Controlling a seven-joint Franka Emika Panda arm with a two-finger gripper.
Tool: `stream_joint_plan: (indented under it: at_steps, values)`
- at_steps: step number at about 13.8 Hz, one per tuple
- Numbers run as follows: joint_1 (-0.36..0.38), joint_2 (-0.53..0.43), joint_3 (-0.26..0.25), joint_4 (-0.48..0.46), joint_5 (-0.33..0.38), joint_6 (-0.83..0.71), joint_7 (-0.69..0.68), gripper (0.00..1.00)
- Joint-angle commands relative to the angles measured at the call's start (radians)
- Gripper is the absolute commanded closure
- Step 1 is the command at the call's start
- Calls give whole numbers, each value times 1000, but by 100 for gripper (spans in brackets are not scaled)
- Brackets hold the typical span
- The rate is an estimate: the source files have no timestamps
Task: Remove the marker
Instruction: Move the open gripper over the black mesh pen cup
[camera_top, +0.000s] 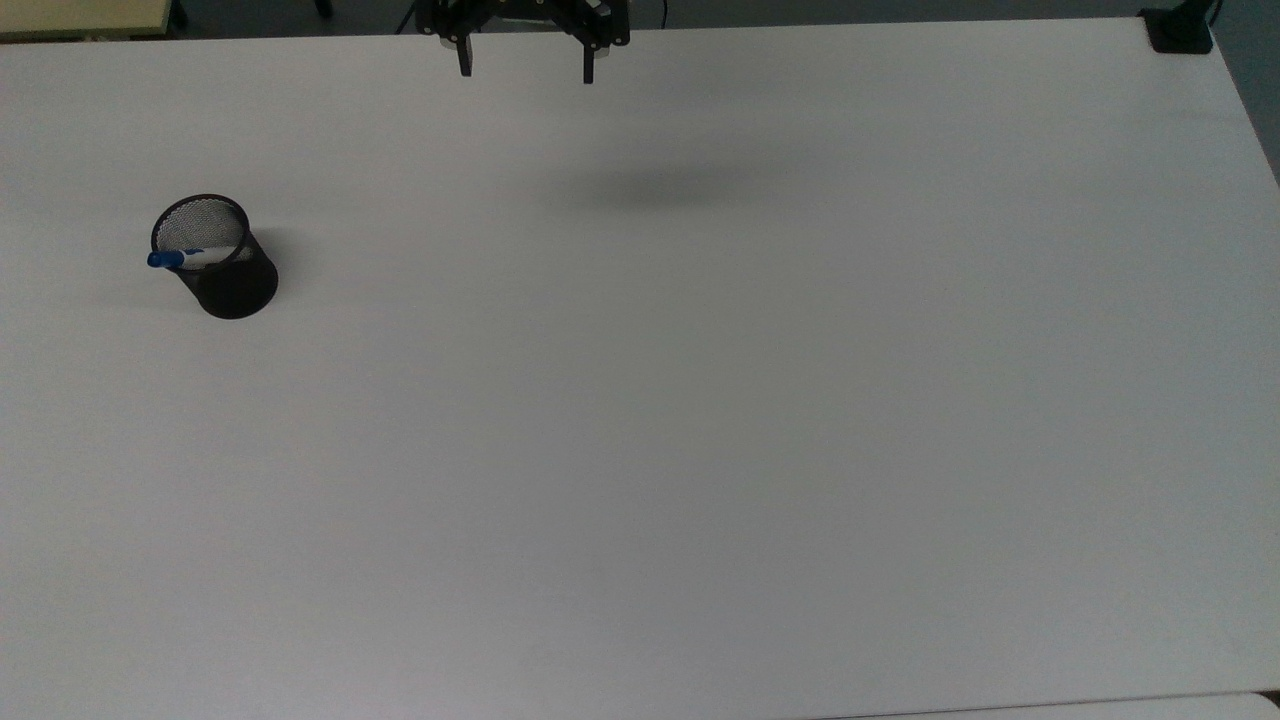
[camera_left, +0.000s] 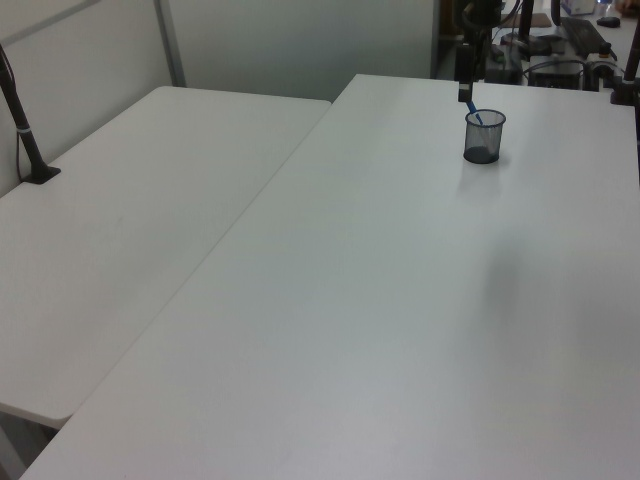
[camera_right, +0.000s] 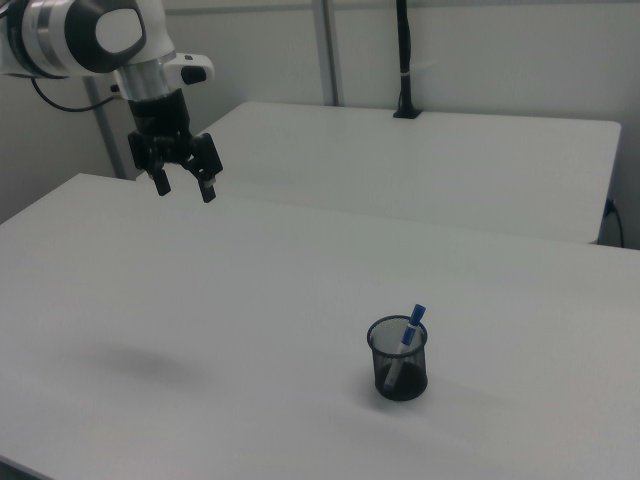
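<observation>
Cup: a black mesh cup (camera_right: 398, 360) stands upright on the white counter (camera_right: 250, 300), toward the near edge in the right view and to that edge's right half. In the top view the cup (camera_top: 222, 262) sits near the counter's left edge, in the far half.
Marker: the marker (camera_right: 405, 345) stands inside the cup, leaning, with its lower end at the cup's bottom and its top resting against the rim. In the top view the marker (camera_top: 185, 258) crosses the cup's mouth toward the top view's left.
Marker look: slim white barrel, seen through the mesh; the blue cap pokes out above the rim. Any print on the barrel is too small to make out.
Left view: cup (camera_left: 484, 136) and marker (camera_left: 474, 117) show far off on the counter, the blue end slanting toward the left view's left.
Bare counter: a soft grey shadow (camera_top: 650, 188) lies on the surface, well apart from the cup.
Gripper: the gripper (camera_right: 182, 185) hangs high in the air over the counter's far part in the right view, well apart from the cup; in the top view it (camera_top: 525, 72) is above the counter's far edge.
Fingers: black fingers (camera_right: 208, 191) point down, spread wide apart, with nothing between them.
Behind: a second white table (camera_right: 420, 160) with a black post (camera_right: 404, 60) clamped at its far edge.
</observation>
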Motion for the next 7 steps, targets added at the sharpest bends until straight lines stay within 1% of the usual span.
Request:
stream_joint_plan:
  at_steps: [1,5,7]
  values:
    - [-10,-13,-3,-17,13,-8,-16,0]
    - [-15,-11,-3,-15,13,-7,-16,0]
    - [-21,-6,-3,-13,7,1,-45,0]
